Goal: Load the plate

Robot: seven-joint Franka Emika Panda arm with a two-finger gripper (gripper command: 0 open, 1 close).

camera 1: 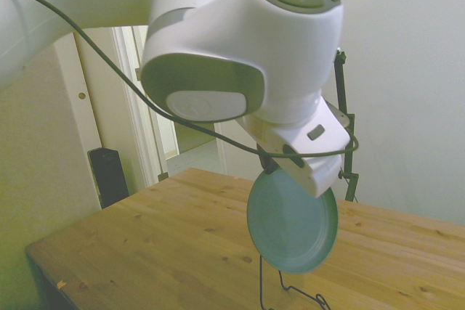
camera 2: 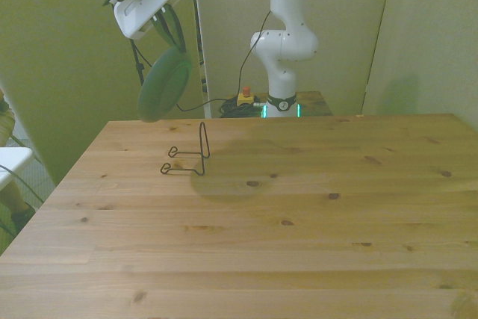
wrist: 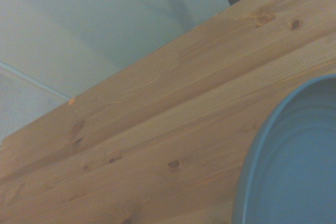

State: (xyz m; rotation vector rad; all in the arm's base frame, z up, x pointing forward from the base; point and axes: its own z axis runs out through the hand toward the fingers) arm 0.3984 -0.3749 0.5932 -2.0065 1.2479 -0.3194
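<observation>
- Closest to you in the wrist view, the plate (wrist: 294,166) fills one corner, with the bare planks of the table (wrist: 157,129) beyond it
- You can see the gripper (camera 2: 170,24) clenched on the plate's upper rim, so the plate (camera 1: 292,226) hangs on edge in the air
- Below it stands the thin black wire rack (camera 2: 188,156), clear of the plate
- You have no readable writing or labels anywhere

Raised arm, hand (camera 2: 169,24) clamped, tilted downward
</observation>
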